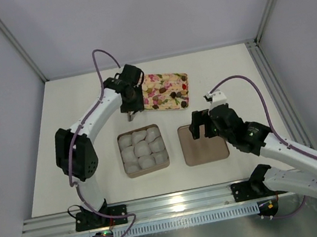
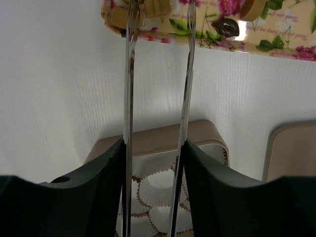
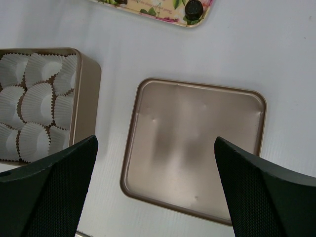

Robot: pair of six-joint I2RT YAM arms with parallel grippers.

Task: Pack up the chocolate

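Observation:
Chocolate pieces lie on the floral tray [image 1: 169, 89]: a tan one [image 2: 118, 17] and a dark one [image 2: 226, 27] show in the left wrist view, and a dark one [image 3: 193, 9] in the right wrist view. My left gripper [image 1: 127, 102] [image 2: 153, 148] is shut on metal tongs [image 2: 129, 74] whose blades reach the tray's near edge. Another tan piece [image 2: 155, 6] sits between the blades; I cannot tell whether it is pinched. The square brown box [image 1: 122, 155] [image 2: 163, 136] holds white paper cups [image 3: 34, 101]. My right gripper [image 1: 199, 125] [image 3: 155, 140] hangs open over the lid [image 3: 197, 143].
The brown lid [image 1: 203, 142] lies flat, inside up, right of the box. Grey walls enclose the white table on three sides. An aluminium rail [image 1: 180, 204] runs along the near edge by the arm bases.

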